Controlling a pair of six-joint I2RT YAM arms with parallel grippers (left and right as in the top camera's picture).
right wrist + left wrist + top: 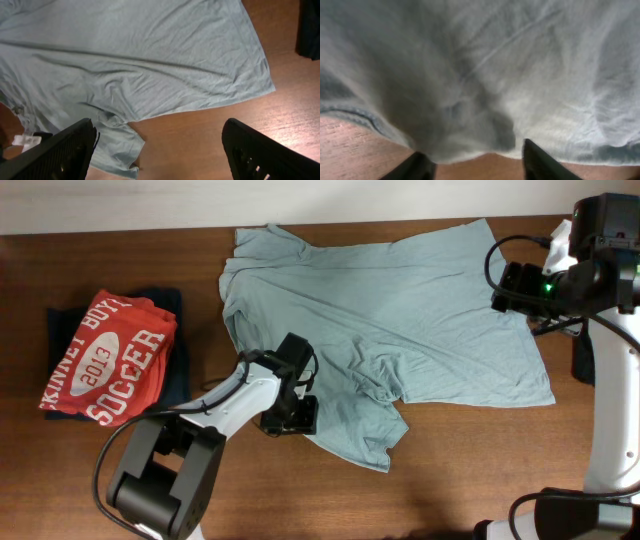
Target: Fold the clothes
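My left fingers [417, 169] stand apart and empty at the shoulder of the pale t-shirt [400, 310], which lies spread and rumpled on the tabletop [470, 470]. My right fingers [65, 150] hang released, wide apart, above its right side. A red t-shirt [105, 360] lies well to the left, and a dark garment [310, 25] lies off the right corner.

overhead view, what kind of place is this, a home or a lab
Likely a robot lab bench, not a home: two robot arms at a wooden table, a grey-blue t-shirt spread out on it, a folded red soccer shirt set aside.
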